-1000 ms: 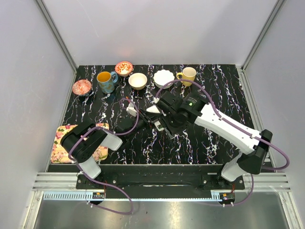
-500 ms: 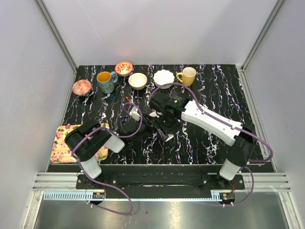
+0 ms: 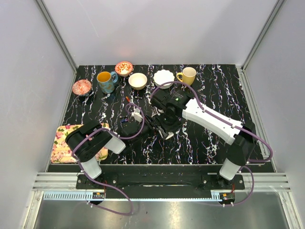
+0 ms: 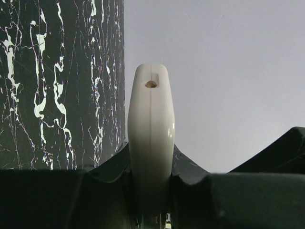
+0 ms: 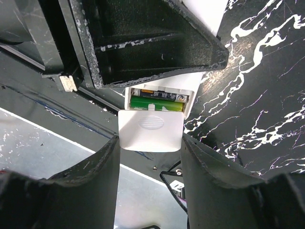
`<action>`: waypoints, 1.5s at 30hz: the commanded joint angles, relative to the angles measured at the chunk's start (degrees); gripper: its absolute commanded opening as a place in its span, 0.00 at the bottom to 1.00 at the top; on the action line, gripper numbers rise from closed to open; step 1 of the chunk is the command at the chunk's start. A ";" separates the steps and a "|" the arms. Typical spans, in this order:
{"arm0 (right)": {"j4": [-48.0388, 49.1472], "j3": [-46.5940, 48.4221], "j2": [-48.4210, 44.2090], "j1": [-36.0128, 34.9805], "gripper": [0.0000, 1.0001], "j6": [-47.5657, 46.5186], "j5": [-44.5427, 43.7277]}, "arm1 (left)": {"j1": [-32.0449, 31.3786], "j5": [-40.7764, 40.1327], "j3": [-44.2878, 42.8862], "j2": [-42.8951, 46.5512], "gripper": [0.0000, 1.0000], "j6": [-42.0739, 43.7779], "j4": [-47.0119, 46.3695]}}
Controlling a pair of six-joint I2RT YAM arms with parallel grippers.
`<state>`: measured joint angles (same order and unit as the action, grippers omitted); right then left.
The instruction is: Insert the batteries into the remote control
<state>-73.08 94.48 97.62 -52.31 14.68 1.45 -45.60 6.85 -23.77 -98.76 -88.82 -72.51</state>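
Remote control, a small flat white plastic slab with rounded ends, is held off the black white-veined marble desk near its middle, a little toward 9 o'clock. Nearer than it, at 8 o'clock by the desk's front edge, lies a flowered rectangular tray.

The left pincer is clamped on the remote control, which its wrist view shows edge-on with a black finger against each broad face. A small hole shows near the slab's far end.

In the right wrist view, the right pincer grips a thin white back-cover panel by its two side edges. The panel bears an oval ribbed patch and a small tab. Just past the tab the compartment lies uncovered. One green and one black slim cylindrical battery lie in it side by side, the farther one showing an orange band.

Along the desk's far edge, from 10 to 1 o'clock, stand:
- a red patterned saucer
- a blue mug with a yellow inside
- a red patterned bowl
- a cream round bowl
- a white scalloped bowl
- a yellow mug
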 commanded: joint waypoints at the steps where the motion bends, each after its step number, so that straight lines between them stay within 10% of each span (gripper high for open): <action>1: 0.92 1.06 0.46 0.81 0.00 -1.05 1.01 | -0.54 -1.93 0.39 1.38 0.00 0.84 -22.85; 45: 3.91 -3.51 -1.03 2.83 0.00 1.06 -1.19 | -1.94 -2.02 -0.31 2.52 0.00 1.80 -22.85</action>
<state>-70.06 91.26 98.52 -50.50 15.42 2.50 -47.05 5.69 -23.75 -98.41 -86.80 -72.10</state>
